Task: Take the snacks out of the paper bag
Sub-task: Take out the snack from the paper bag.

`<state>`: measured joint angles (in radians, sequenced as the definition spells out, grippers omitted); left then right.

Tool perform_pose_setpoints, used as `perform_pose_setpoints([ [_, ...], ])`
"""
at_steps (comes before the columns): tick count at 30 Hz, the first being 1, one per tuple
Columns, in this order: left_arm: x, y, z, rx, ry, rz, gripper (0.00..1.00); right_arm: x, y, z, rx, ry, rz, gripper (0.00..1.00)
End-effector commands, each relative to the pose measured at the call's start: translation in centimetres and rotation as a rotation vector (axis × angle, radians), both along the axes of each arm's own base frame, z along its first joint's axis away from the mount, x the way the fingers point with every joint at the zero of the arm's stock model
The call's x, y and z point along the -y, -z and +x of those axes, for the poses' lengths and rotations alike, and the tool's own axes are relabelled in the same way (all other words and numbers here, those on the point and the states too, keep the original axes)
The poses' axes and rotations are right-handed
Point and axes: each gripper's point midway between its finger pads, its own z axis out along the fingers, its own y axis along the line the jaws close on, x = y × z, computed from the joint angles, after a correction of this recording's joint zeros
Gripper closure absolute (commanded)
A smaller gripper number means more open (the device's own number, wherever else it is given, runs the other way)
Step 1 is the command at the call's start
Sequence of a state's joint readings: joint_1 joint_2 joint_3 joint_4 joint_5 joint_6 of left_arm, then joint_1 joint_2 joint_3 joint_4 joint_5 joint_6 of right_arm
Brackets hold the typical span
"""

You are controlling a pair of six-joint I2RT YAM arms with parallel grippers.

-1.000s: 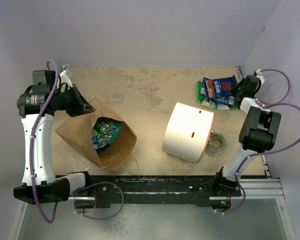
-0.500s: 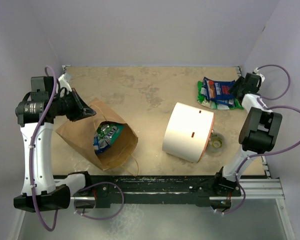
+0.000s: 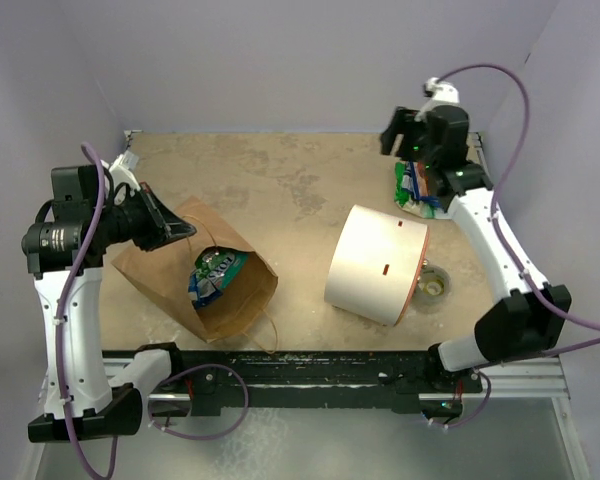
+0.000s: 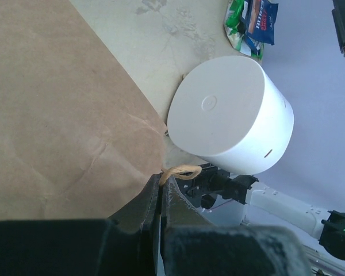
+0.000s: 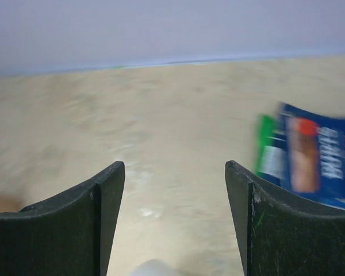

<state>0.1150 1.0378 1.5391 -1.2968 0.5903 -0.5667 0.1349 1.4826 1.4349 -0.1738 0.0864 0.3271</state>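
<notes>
The brown paper bag (image 3: 160,268) lies on its side at the left, its mouth facing right. Green and blue snacks (image 3: 215,273) show inside the mouth. My left gripper (image 3: 177,228) is shut on the bag's twisted paper handle (image 4: 182,171) at the upper rim, with the bag's side (image 4: 57,115) filling the left wrist view. Two more snacks, a blue packet (image 5: 321,162) on a green one (image 5: 269,154), lie at the far right (image 3: 412,186). My right gripper (image 5: 173,168) hangs open and empty above the table, just left of them (image 3: 394,132).
A large white cylinder (image 3: 378,262) lies on its side between the bag and the packets, also seen in the left wrist view (image 4: 230,115). A small clear tape roll (image 3: 435,286) sits by its right end. Purple walls close in the table.
The right gripper opened beside the blue packet at the far right, then rose and swung left, empty. The left gripper stays shut on the handle and shifted slightly toward the near side.
</notes>
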Motion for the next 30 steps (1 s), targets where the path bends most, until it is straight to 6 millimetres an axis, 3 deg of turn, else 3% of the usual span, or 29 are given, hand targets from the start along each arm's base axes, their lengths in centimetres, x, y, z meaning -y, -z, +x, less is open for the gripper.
perform_pose_setpoints([
  [1, 0.8, -1.8, 0.9, 0.062, 0.024, -0.053, 1.00, -13.3, -6.2, -6.4, 0.151, -0.483, -0.027, 0.28],
  [4, 0.9, -1.9, 1.0, 0.066, 0.027, -0.061, 1.00, -20.5, -7.0, -12.5, 0.231, -0.752, -0.052, 0.28],
  [6, 0.9, -1.8, 0.9, 0.061, 0.026, -0.061, 1.00, -23.7, -7.0, -16.7, 0.293, -0.896, -0.080, 0.28],
  [9, 0.9, -1.6, 0.6, 0.058, 0.028, -0.057, 1.00, -28.0, -5.6, -23.7, 0.374, -1.168, -0.129, 0.29],
  [13, 0.8, -1.4, 0.2, 0.048, 0.026, -0.043, 1.00, -31.8, -3.0, -32.6, 0.541, -1.493, -0.225, 0.29],
  [16, 0.7, -1.5, -0.1, 0.049, 0.027, -0.034, 1.00, -33.4, -1.6, -36.9, 0.683, -1.660, -0.268, 0.31],
  [17, 0.7, -1.4, -0.3, 0.044, 0.025, -0.032, 1.00, -33.9, -1.4, -37.6, 0.740, -1.690, -0.287, 0.33],
  [20, 0.6, -1.3, -0.6, 0.038, 0.019, -0.025, 1.00, -35.3, 1.6, -38.0, 0.828, -1.750, -0.386, 0.37],
  [24, 0.6, -1.3, -0.7, 0.038, 0.016, -0.025, 1.00, -38.5, 4.8, -35.8, 0.895, -1.729, -0.548, 0.37],
  [30, 0.6, -1.6, -0.7, 0.036, 0.006, -0.033, 1.00, -43.2, 7.9, -31.8, 0.937, -1.624, -0.700, 0.33],
])
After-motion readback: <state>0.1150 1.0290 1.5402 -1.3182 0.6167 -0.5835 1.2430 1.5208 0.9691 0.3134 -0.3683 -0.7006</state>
